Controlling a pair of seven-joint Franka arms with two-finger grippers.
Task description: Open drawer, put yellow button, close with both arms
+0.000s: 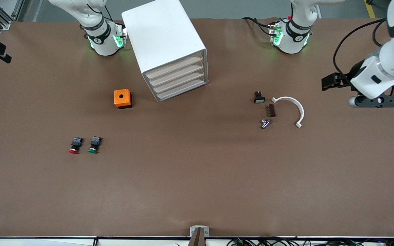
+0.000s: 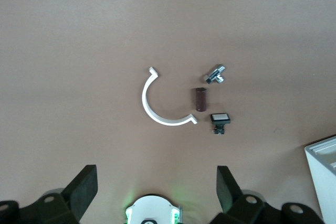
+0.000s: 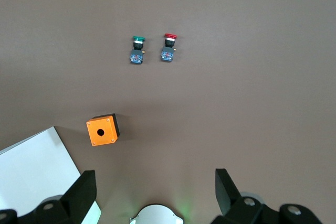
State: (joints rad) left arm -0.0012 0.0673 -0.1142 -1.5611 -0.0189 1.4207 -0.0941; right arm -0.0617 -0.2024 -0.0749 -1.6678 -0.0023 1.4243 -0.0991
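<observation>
Claws (left [image 2: 154, 192], right [image 3: 152, 192]) gape over matte brown table [image 1: 197, 191]; boxy white cabinet [image 1: 164, 44] shut.

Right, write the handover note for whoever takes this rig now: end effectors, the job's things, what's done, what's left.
The left end effector is open and empty, over the table toward the left arm's end, near the white curved piece.
The right end effector is open and empty, high up at the table's edge, far from the orange box.
On the cabinet, all four drawers look shut.
No yellow button in view; the red-capped button and green-capped button lie out.
Done: cannot tell whether it is inside a drawer. Left: check that first.
</observation>
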